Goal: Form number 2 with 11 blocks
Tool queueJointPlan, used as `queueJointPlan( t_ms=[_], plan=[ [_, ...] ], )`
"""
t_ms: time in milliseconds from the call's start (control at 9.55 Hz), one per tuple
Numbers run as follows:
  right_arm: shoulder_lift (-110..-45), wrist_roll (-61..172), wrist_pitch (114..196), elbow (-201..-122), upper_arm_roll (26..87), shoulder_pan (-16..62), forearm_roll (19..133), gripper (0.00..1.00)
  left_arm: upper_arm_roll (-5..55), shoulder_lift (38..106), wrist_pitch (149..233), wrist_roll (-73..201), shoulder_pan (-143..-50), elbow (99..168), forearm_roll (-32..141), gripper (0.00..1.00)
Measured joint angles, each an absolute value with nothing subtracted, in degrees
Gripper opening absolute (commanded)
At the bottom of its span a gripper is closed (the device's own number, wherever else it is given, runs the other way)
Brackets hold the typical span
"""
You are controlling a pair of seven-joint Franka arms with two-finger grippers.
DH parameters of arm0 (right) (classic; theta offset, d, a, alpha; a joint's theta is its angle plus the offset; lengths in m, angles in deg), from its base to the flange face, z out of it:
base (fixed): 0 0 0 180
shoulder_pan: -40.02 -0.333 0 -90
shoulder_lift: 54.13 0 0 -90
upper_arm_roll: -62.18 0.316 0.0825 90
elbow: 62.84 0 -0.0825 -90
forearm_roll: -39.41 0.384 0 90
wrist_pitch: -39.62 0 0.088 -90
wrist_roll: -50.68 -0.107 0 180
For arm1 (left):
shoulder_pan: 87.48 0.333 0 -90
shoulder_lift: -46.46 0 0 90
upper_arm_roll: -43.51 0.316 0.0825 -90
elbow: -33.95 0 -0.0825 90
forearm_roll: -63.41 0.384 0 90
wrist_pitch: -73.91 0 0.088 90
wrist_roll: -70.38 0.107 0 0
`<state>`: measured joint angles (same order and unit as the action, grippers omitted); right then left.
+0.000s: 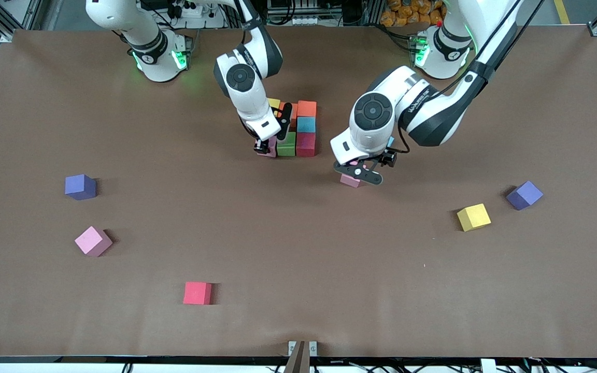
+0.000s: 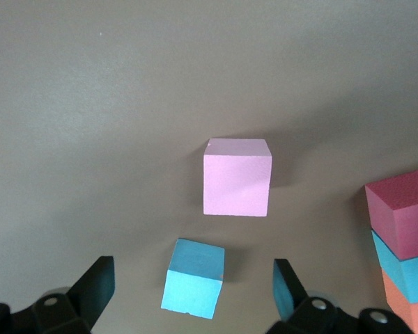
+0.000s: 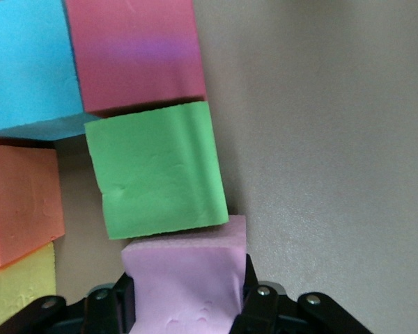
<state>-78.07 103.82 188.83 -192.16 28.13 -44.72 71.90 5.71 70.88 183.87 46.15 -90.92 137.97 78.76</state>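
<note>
Clock: we read the surface as a dial in the front view, with 6 o'clock at the camera's edge.
Digit so far: the number 2 (image 1: 294, 127) is part-built just toward 12 o'clock of the surface's middle. We count a yellow block (image 1: 273, 103), two orange blocks (image 1: 307, 108), a light blue block (image 1: 306, 124), a green block (image 1: 286, 144) and a dark red block (image 1: 306, 144). The right arm hides part of the group.
Row in hand: the held pink block (image 1: 268, 147) is at the green block's 9 o'clock side, up against it. That would close the row nearest the camera. The green block sits slightly askew.
Left to do: by our count about four places are unfilled.
Loose stock: a spare pink block (image 1: 93, 241) lies at 8 o'clock, a bright red block (image 1: 197, 292) at 7 o'clock and a second yellow block (image 1: 473, 216) at 4 o'clock.
Not wanted: two purple cubes (image 1: 80, 186) lie at 9 and 3 o'clock.
Right gripper (image 1: 265, 147): reaching down at the digit's corner, its jaws clamped on the held pink block.
Left gripper (image 1: 359, 175): high over the surface, just 3 o'clock of the digit, its jaws spread wide and holding nothing.
Below the left gripper: a near pink block (image 2: 237, 177) and a loose light blue cube (image 2: 193, 278) lie close together, apart from the digit.
Our reading: the right arm is placing, and the left looks poised to pick.
</note>
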Motion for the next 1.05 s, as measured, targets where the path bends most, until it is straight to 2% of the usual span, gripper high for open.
queueJointPlan(
  t_ms=[105, 314, 419, 629, 733, 838, 1048],
  plan=[
    [-78.2, 103.5, 189.4, -192.4, 28.1, -44.9, 71.9, 0.43, 5.7, 71.0, 183.9, 46.1, -90.8, 138.0, 78.8, 1.0],
    [-78.5, 101.8, 190.0, -192.5, 28.2, -45.4, 71.9, 0.45, 5.7, 71.0, 183.9, 46.1, -90.1, 138.0, 78.8, 1.0],
    [-78.6, 101.1, 190.2, -192.5, 28.3, -45.6, 71.9, 0.51, 5.8, 71.1, 183.9, 46.1, -90.0, 138.0, 78.5, 1.0],
    [-78.6, 100.7, 190.7, -192.5, 28.4, -45.7, 71.9, 0.87, 5.8, 72.6, 184.2, 46.0, -90.0, 138.0, 77.6, 1.0],
    [-78.6, 100.7, 190.9, -192.5, 28.4, -45.7, 71.9, 0.95, 5.8, 73.6, 184.7, 46.0, -90.0, 138.0, 77.5, 1.0],
    [-78.6, 100.5, 190.9, -192.5, 28.4, -45.7, 72.1, 1.0, 5.7, 74.9, 185.4, 45.7, -90.2, 138.0, 77.5, 1.0],
    [-78.6, 100.4, 190.9, -192.5, 28.4, -45.7, 72.2, 1.0, 5.7, 77.2, 187.6, 43.0, -90.5, 137.9, 77.5, 1.0]
  ],
)
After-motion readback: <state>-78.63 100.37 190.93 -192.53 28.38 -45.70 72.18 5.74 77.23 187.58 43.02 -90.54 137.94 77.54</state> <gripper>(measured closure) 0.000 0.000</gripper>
